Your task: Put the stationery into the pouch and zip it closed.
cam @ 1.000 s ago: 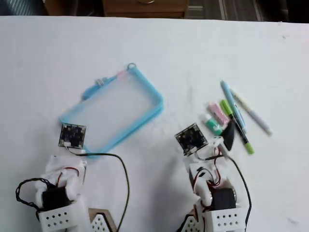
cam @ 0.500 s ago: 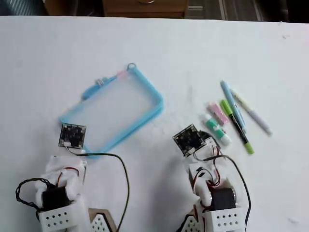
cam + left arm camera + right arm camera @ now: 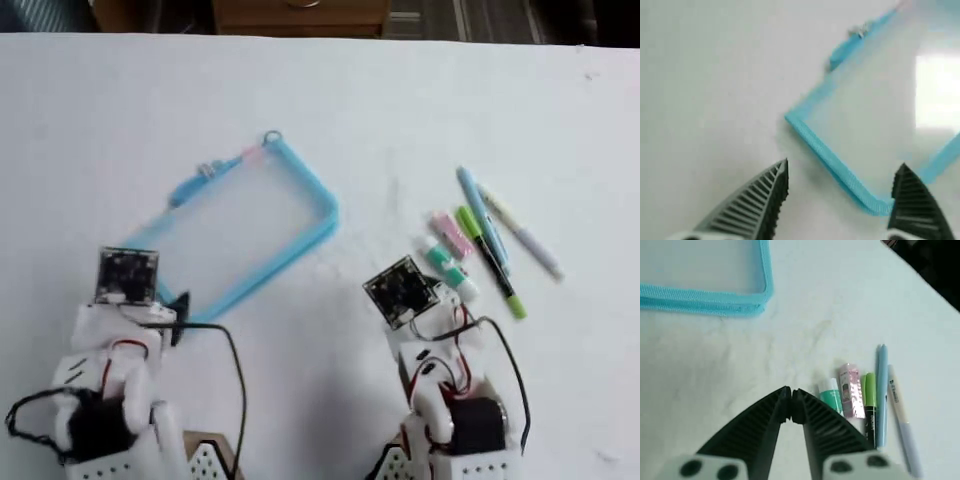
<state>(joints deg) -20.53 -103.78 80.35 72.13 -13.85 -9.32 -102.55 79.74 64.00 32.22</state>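
The clear pouch (image 3: 235, 220) with a blue zip border lies flat left of centre, its zip pull (image 3: 210, 170) on the far edge. My left gripper (image 3: 843, 165) stands open over the pouch's near corner (image 3: 840, 170), fingers on either side of the blue edge. The stationery lies to the right: a blue pen (image 3: 480, 215), a green marker (image 3: 487, 260), a pink piece (image 3: 452, 234), a teal piece (image 3: 445, 262) and a pale pen (image 3: 522, 232). My right gripper (image 3: 791, 391) is shut and empty, just short of the teal piece (image 3: 830, 392).
The left arm (image 3: 110, 380) and right arm (image 3: 450, 400) stand at the table's near edge. Bare white tabletop (image 3: 400, 110) lies between pouch and stationery and beyond both. A wooden cabinet (image 3: 300, 15) stands past the far edge.
The right gripper, open over the teal piece a second ago, has shut and drawn back empty. The left arm shifted left and its fingers have spread.
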